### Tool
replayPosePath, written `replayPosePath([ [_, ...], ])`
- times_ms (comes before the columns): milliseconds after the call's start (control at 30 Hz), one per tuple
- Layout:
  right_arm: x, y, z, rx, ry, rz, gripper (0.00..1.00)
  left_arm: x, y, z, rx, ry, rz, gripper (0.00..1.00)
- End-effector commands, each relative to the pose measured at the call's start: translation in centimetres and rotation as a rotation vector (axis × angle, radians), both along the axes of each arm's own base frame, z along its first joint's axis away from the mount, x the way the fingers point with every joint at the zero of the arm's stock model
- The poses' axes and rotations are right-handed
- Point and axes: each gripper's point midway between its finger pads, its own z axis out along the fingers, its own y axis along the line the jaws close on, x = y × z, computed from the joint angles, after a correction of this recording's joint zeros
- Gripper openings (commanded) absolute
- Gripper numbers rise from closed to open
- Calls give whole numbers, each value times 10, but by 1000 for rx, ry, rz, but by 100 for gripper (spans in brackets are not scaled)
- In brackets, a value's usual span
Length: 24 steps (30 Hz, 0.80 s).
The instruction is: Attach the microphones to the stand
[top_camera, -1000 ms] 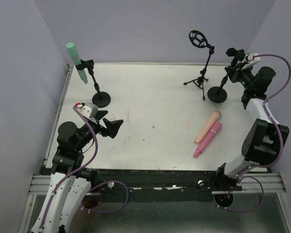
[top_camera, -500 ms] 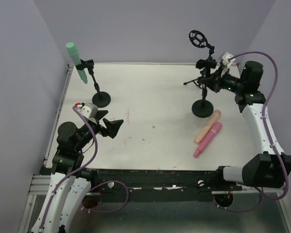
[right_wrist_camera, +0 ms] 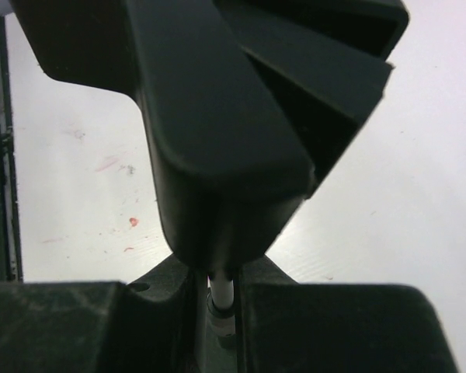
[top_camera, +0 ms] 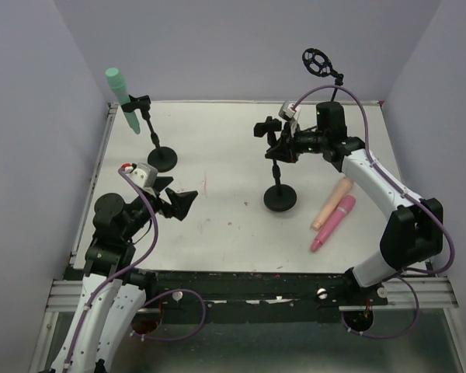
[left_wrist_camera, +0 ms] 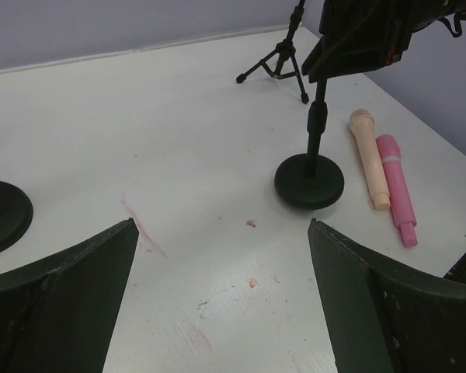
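The mint green microphone (top_camera: 116, 89) sits tilted in the clip of the left stand (top_camera: 162, 160). The peach microphone (top_camera: 332, 203) and the pink microphone (top_camera: 333, 223) lie side by side on the table at the right; both also show in the left wrist view, peach (left_wrist_camera: 370, 155) and pink (left_wrist_camera: 395, 186). My right gripper (top_camera: 279, 148) is shut on the pole of a round-base stand (top_camera: 280, 199), whose base rests mid-table left of those two. In the right wrist view the stand's clip (right_wrist_camera: 217, 132) fills the frame and the pole (right_wrist_camera: 224, 299) sits between my fingers. My left gripper (top_camera: 182, 203) is open and empty.
A tripod stand with a ring mount (top_camera: 319, 62) stands at the back right, its legs (left_wrist_camera: 279, 62) showing in the left wrist view. The left stand's round base (left_wrist_camera: 0, 216) lies behind my left gripper. Purple walls close in the table on three sides.
My right arm has carried the round-base stand from the back right corner leftward and nearer, to the table's middle beside the two lying microphones. The left arm has not moved.
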Motion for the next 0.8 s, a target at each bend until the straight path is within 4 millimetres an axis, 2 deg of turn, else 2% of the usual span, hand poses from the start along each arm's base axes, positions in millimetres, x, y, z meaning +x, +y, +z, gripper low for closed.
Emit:
replayPosePath([
  [0, 20, 6, 22, -8, -132, -17, 5, 3, -1, -2, 2, -5, -11, 99],
  [200, 26, 3, 0, -40, -149, -43, 8, 2, -2, -1, 0, -6, -15, 99],
  [433, 5, -6, -19, -59, -124, -35, 14, 1, -2, 0, -1, -12, -19, 99],
  [767, -23, -43, -36, -93, -32, -95, 43, -1, -2, 3, -6, -26, -15, 99],
])
